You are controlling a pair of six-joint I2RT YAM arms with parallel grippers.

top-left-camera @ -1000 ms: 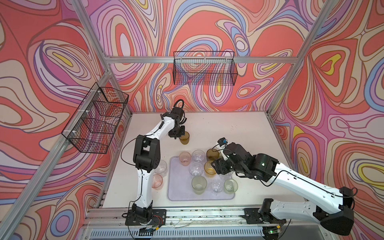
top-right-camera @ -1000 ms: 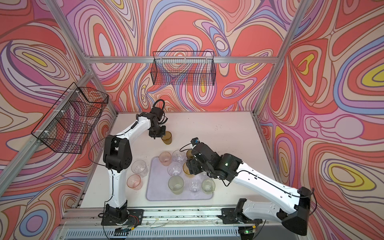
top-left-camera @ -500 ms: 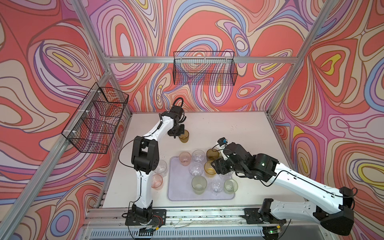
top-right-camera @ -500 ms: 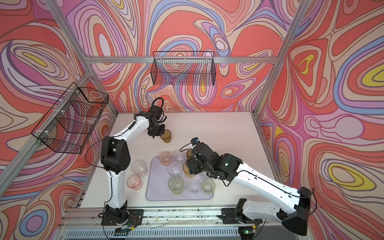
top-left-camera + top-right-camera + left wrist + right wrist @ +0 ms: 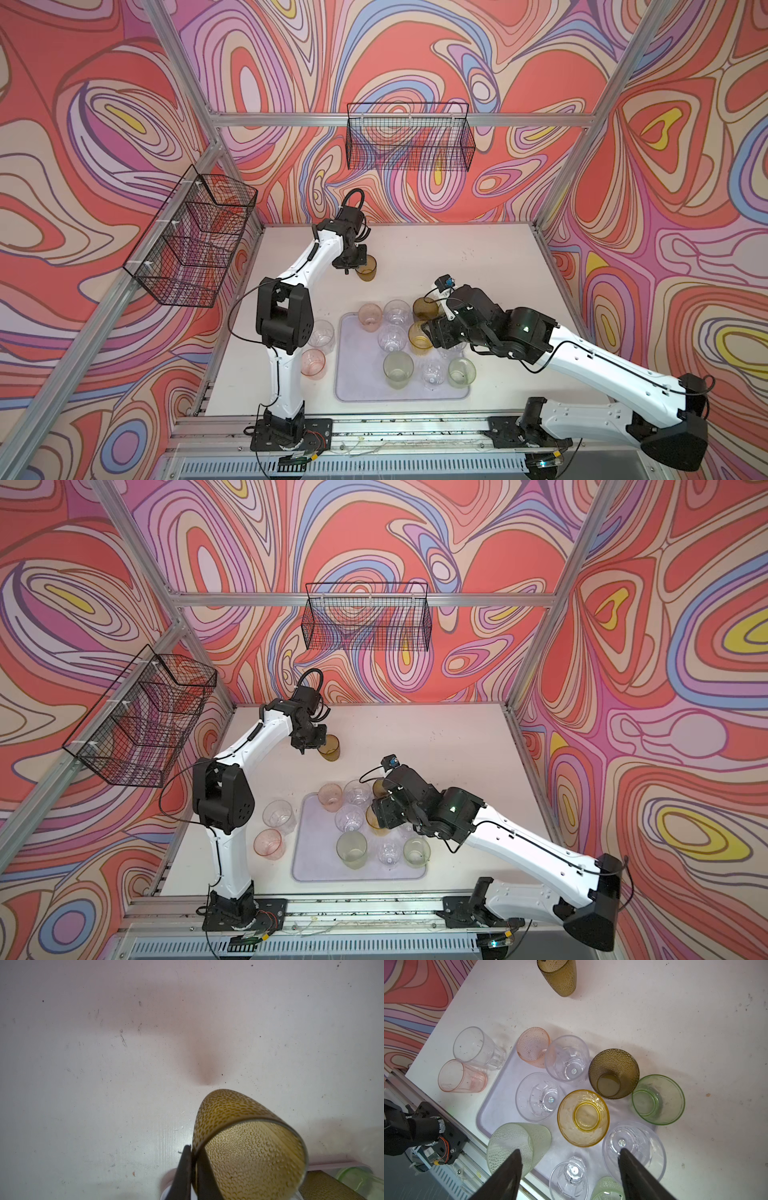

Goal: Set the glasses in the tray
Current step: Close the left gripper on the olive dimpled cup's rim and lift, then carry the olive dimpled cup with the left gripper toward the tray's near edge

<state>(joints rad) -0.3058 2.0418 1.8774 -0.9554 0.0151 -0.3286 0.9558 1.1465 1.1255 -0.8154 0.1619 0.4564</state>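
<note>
Standing just left of the pale lilac rectangular tray (image 5: 357,374), a clear ribbed tumbler (image 5: 321,332) and a pink tumbler (image 5: 312,362) sit on the white table (image 5: 457,257). Beyond the tray's far edge, the left gripper (image 5: 193,1151) pinches the rim of an olive-brown dimpled tumbler (image 5: 239,1147). On the tray, pink, clear, amber and pale green glasses (image 5: 583,1118) stand close together. Above the tray's right side, the right gripper (image 5: 570,1152) hovers with its fingers spread, gripping nothing.

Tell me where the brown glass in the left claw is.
In both top views, the olive-brown glass is left of centre, rim pinched by the left gripper, behind the tray.
</note>
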